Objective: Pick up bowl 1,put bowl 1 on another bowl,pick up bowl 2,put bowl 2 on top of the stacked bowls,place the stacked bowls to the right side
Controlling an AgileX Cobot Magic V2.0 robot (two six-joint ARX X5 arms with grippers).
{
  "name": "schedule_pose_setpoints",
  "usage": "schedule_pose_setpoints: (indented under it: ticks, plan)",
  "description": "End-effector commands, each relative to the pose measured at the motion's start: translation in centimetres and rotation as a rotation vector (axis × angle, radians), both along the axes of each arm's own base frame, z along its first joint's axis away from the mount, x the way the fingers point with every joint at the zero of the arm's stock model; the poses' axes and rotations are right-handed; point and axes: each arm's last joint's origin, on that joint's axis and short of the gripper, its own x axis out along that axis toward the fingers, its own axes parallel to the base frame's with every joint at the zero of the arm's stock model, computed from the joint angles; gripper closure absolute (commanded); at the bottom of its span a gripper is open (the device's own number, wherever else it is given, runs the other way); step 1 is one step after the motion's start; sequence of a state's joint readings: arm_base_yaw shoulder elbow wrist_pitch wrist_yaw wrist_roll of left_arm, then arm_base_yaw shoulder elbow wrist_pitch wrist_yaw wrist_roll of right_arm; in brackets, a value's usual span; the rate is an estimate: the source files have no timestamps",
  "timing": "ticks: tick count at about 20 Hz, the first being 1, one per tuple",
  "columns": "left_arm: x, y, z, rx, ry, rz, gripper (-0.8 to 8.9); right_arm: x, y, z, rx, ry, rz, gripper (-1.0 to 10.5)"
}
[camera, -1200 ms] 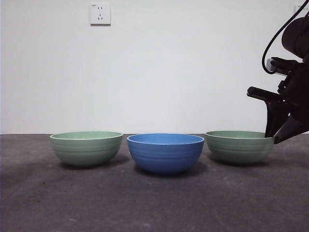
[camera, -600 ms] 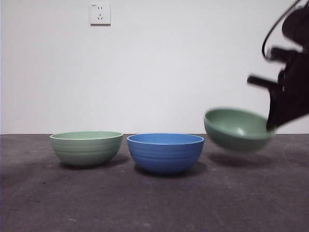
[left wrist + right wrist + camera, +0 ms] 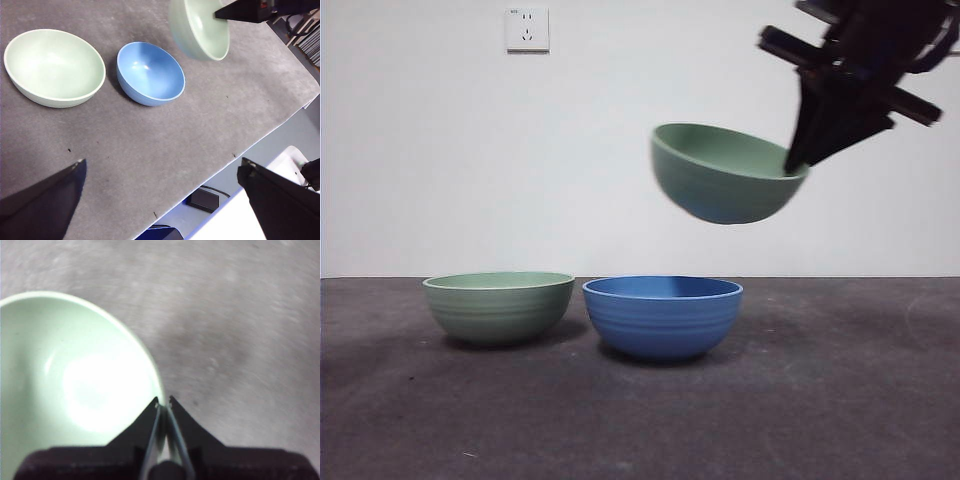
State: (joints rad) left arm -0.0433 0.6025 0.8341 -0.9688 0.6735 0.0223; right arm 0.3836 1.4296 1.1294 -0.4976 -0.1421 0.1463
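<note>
My right gripper [image 3: 798,160] is shut on the rim of a sage-green bowl, bowl 1 [image 3: 720,175], which hangs tilted in the air, above and slightly right of the blue bowl [image 3: 662,315]. The right wrist view shows the jaws pinching its pale rim [image 3: 162,405], with the bowl's inside [image 3: 75,385] beside them. The blue bowl stands on the dark table, and the other green bowl, bowl 2 [image 3: 499,305], stands at its left. In the left wrist view I see bowl 2 [image 3: 52,67], the blue bowl [image 3: 150,72] and the lifted bowl 1 [image 3: 202,27]. My left gripper [image 3: 160,200] is open, high above the table's near part.
The table's edge [image 3: 240,150] shows in the left wrist view, with a black object [image 3: 202,199] and a white surface [image 3: 235,220] below it. A wall socket [image 3: 527,29] is on the white wall behind.
My right gripper has lifted the right green bowl off the table and carried it up and leftward, to above the blue bowl. The other two bowls have not moved.
</note>
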Motion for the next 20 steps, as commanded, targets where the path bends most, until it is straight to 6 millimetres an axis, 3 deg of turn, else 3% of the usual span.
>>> schedule_pose_setpoints:
  ticks: [1, 8, 16, 18, 20]
  plan:
    - [0.0, 0.0, 0.1, -0.004, -0.005, -0.009, 3.02, 0.3, 1.3, -1.3, -0.017, 0.029, 0.016, 9.6]
    - [0.0, -0.2, 0.1, 0.008, -0.006, -0.011, 3.02, 2.3, 3.7, -5.6, -0.052, 0.099, 0.023, 9.6]
    - [1.5, -0.2, -0.4, 0.054, 0.029, 0.025, 3.02, 2.4, 5.0, -7.8, -0.078, 0.161, 0.091, 9.6]
    - [2.4, -0.2, -0.6, 0.056, 0.045, 0.024, 3.02, 2.2, 5.5, -7.8, -0.079, 0.161, 0.114, 9.1]
    - [3.4, -0.3, -0.8, 0.057, 0.056, 0.024, 3.02, 2.0, 5.6, -7.9, -0.084, 0.169, 0.117, 7.4]
